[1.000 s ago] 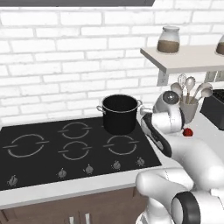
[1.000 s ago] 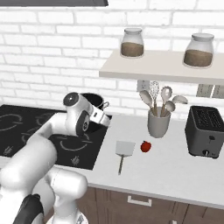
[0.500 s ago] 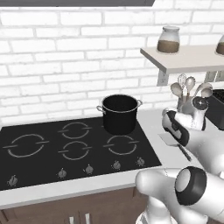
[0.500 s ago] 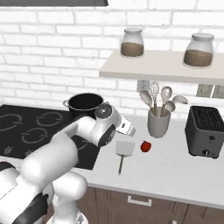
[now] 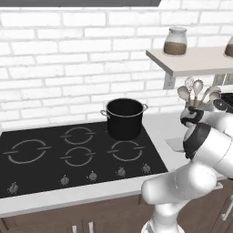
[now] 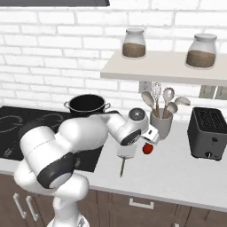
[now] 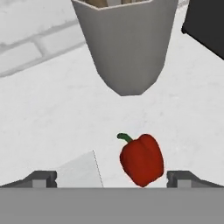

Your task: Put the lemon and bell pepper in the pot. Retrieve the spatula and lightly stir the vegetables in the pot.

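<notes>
White arm reaching right, wrist bent down, jaws spread wide

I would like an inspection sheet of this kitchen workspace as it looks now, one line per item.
Surface: white counter right of the black cooktop.
Job's things: black pot stands on the cooktop's back right; red bell pepper lies on the counter; spatula lies flat beside it. Lemon: nothing seen.
Clutter: grey utensil cup with spoons and a whisk; black toaster.
Grippers: gripper open, fingers apart, the pepper beyond them and not yet gripped.
Cables: nothing seen.
Surroundings: white brick wall; shelf with two jars.
</notes>
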